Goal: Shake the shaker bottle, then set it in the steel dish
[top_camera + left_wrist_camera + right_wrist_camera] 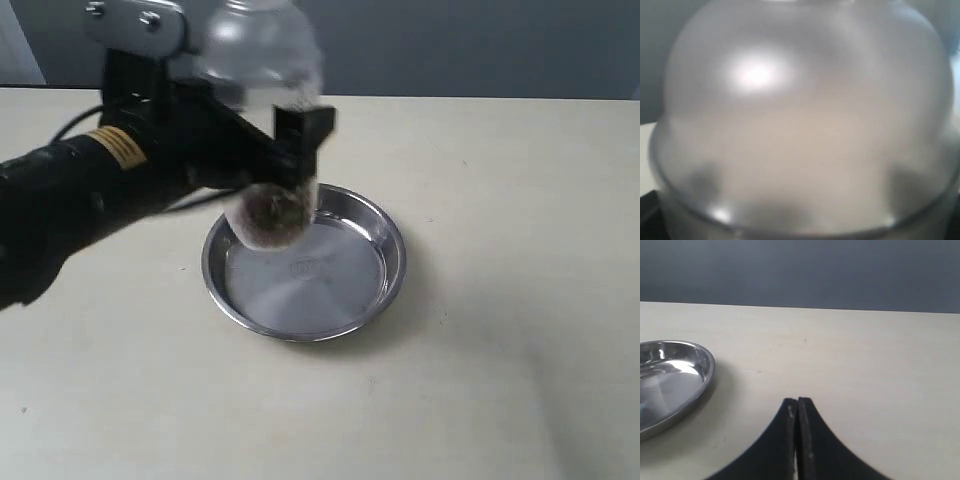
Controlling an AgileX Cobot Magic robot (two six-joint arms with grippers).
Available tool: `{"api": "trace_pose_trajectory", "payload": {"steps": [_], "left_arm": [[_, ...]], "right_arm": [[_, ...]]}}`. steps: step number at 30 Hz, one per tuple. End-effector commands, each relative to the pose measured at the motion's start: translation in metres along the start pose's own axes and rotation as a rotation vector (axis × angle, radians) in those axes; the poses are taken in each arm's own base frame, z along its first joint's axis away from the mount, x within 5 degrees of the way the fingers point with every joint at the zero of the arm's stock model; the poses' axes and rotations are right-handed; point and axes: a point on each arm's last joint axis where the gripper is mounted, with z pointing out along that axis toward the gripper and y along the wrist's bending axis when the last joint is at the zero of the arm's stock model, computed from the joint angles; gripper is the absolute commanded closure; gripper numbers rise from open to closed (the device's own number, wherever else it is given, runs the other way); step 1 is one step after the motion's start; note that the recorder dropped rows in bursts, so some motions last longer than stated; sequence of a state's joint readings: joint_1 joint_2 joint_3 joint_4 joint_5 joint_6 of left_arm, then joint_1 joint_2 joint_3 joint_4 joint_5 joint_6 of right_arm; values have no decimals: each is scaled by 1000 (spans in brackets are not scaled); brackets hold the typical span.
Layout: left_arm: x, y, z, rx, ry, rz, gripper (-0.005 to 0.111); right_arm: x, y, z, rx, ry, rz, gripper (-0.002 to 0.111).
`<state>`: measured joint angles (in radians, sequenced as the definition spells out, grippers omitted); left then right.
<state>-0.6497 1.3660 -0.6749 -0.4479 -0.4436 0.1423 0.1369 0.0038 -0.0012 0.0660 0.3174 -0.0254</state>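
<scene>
My left gripper (pixel 288 150) is clamped on the shaker bottle (pixel 268 212), which hangs blurred in the air over the steel dish (pixel 392 262) near its 10 o'clock rim. I judge the shaking under way and the setting down not yet done. My right gripper (pixel 797 415) is closed on nothing, apart from the dish

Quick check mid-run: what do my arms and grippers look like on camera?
Left arm: black, thick, rounded, with a yellow label, a silver bolted bracket and a thin black cable behind. Its fingers are black and blocky. Right gripper: two black fingers tapering to thin tips; its arm is out of view.
</scene>
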Motion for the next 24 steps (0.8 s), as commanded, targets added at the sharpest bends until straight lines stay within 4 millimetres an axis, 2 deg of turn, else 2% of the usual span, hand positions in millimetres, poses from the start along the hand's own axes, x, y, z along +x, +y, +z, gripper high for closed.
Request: {"api": "trace_pose_trajectory", "payload": {"steps": [1, 2, 3, 5, 7, 8, 9, 10, 11, 12, 13, 14, 16, 17, 18, 19, 20, 22, 23, 24], "left_arm": [[4, -5, 4, 55, -27, 151, 107], [3, 19, 6, -137, -69, -92, 107], [7, 23, 7, -176, -49, -178, 106], [13, -21, 2, 184, 21, 339, 107], [5, 19, 9, -136, -46, -60, 107], [7, 27, 10, -208, -51, -183, 107], [9, 7, 11, -46, 15, 35, 106], [14, -19, 7, 172, 60, 355, 107], [3, -23, 4, 184, -7, 333, 107], [-23, -15, -1, 83, -153, 181, 107], [-64, -15, -19, 47, -345, 146, 107], [-75, -17, -26, 58, -387, 149, 107], [-42, -11, -11, 39, -224, 102, 107], [-10, -5, 5, 17, -97, 65, 107], [-1, -5, 11, 18, -66, 32, 107], [-10, -11, 9, 57, -110, 38, 107], [-29, -20, 2, 122, -202, 86, 107], [-77, -43, -27, 247, -404, 220, 107], [-90, -44, -36, 243, -419, 240, 107], [-74, -35, -25, 189, -296, 181, 107]], "right_arm": [[-1, 0, 0, -3, -15, -3, 109], [-1, 0, 0, -3, -15, -3, 109], [-1, 0, 0, -3, -15, -3, 109], [-1, 0, 0, -3, -15, -3, 109], [-1, 0, 0, -3, -15, -3, 109], [-1, 0, 0, -3, -15, -3, 109], [-1, 0, 0, -3, -15, -3, 109], [-1, 0, 0, -3, -15, -3, 109], [-1, 0, 0, -3, -15, -3, 109], [-1, 0, 0, -3, -15, -3, 109], [-1, 0, 0, -3, -15, -3, 109], [-1, 0, 0, -3, -15, -3, 109], [-1, 0, 0, -3, -15, -3, 109], [-1, 0, 0, -3, -15, -3, 109], [-1, 0, 0, -3, -15, -3, 109], [-1, 0, 0, -3, -15, -3, 109], [-1, 0, 0, -3, -15, -3, 109], [-1, 0, 0, -3, -15, -3, 109], [-1, 0, 0, -3, -15, -3, 109], [-1, 0, 0, -3, -15, -3, 109]]}}
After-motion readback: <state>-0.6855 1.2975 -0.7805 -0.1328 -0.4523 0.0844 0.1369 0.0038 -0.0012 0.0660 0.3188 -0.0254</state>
